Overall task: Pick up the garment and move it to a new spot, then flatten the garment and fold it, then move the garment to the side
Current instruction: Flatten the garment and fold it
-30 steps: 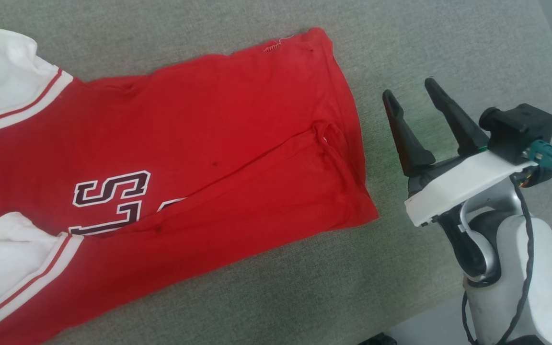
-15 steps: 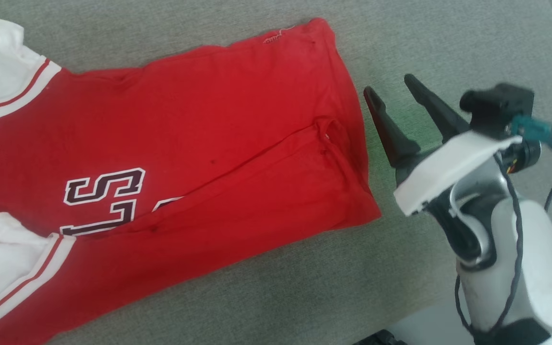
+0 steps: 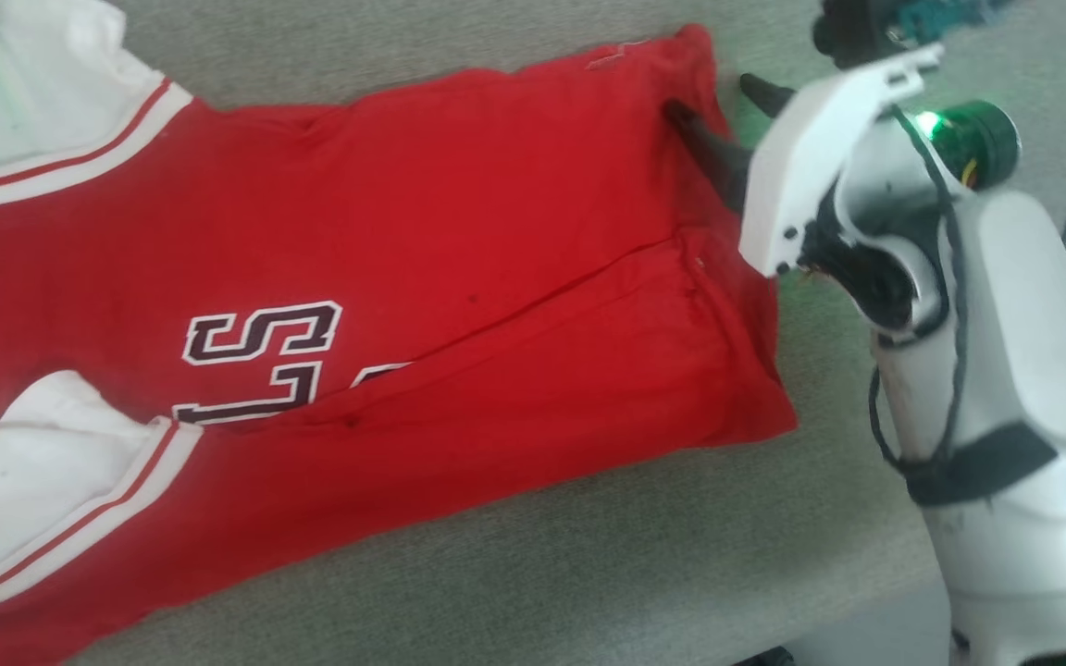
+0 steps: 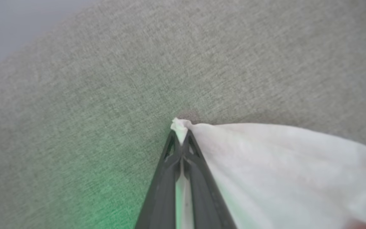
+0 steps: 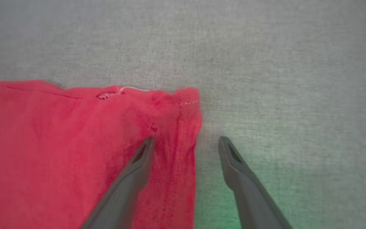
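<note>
The garment (image 3: 496, 231) lies spread on the grey cloth surface, red with dark white-outlined letters and white sleeves at the left. My right gripper (image 3: 713, 97) is open at the far right hem corner. In the right wrist view, the right gripper (image 5: 186, 140) straddles the garment's hem edge (image 5: 170, 127), with one finger on the red cloth and the other over bare surface. In the left wrist view, my left gripper (image 4: 180, 135) is shut on a tip of the garment's white sleeve (image 4: 281, 159), low over the surface.
The grey padded surface (image 3: 588, 555) runs under everything. Its front edge drops off at the lower right, where pale floor (image 3: 843, 634) shows. My right forearm (image 3: 1005, 370) stands over that corner.
The head camera has shifted. My right gripper has moved from the bare surface beside the garment forward to its far hem corner. My left gripper has closed on the white sleeve.
</note>
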Robot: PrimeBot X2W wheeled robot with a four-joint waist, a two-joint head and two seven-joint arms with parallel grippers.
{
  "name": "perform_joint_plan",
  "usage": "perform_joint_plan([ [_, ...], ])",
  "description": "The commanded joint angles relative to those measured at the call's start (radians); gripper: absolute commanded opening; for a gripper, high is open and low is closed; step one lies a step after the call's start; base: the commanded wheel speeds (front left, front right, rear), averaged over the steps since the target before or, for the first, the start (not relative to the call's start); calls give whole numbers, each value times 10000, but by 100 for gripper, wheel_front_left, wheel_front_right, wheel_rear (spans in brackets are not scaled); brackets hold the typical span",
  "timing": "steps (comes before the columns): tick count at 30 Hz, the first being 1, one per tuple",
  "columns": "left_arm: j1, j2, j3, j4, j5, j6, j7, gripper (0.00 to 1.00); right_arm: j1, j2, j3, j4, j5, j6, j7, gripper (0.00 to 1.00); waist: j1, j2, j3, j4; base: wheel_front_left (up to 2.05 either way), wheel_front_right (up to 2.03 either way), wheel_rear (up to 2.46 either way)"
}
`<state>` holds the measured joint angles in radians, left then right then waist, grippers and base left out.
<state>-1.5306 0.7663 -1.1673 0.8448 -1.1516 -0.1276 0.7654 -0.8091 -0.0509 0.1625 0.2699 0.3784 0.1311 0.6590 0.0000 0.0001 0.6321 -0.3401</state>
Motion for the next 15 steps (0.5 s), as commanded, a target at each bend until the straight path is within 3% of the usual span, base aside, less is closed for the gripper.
perform_joint_plan([
  [1,826,-272,-447,210,100,-27,118,0,-308,10,84,301,103,-6,302,100,0,-1,29,107,0,0,0],
  [8,749,-439,-519,84,-73,-31,-83,0,-1363,79,534,2182,372,-6,2314,100,0,-1,42,324,0,0,0],
  [9,755,-445,-522,66,-127,-31,-124,0,-1437,78,589,2390,447,-5,2651,35,0,-1,30,351,0,0,0],
  [10,759,-455,-517,44,-165,-31,-194,0,-1499,86,590,2569,457,-5,2994,0,0,-1,12,377,0,0,0],
  [15,655,-534,-453,-61,-396,-34,-499,0,-1903,20,215,2812,200,-13,3365,0,0,-1,-119,575,0,0,0],
])
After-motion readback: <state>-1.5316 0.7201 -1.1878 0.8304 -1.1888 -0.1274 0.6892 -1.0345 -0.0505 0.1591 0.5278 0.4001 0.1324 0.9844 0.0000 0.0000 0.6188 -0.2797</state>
